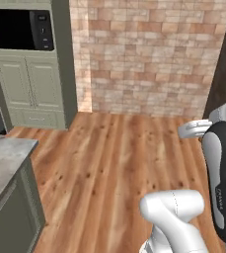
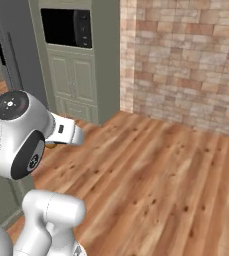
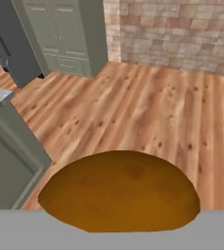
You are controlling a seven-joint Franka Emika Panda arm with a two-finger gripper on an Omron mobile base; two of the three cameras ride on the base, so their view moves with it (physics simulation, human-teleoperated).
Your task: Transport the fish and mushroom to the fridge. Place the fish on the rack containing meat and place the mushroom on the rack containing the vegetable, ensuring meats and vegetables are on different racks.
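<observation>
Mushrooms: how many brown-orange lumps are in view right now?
1. A brown-orange domed mushroom sits right at the end effector, at the bottom of the hand view, above the wooden floor. Others may be hidden elsewhere.

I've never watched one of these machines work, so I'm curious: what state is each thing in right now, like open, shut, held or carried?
mushroom: held right at the gripper, off the floor, close to the hand camera.
gripper: shut on the mushroom; its fingertips are hidden behind it.
fridge: the grey door in view is open.
green cabinets: doors shut.
microwave: built into the cabinet, door shut.
</observation>
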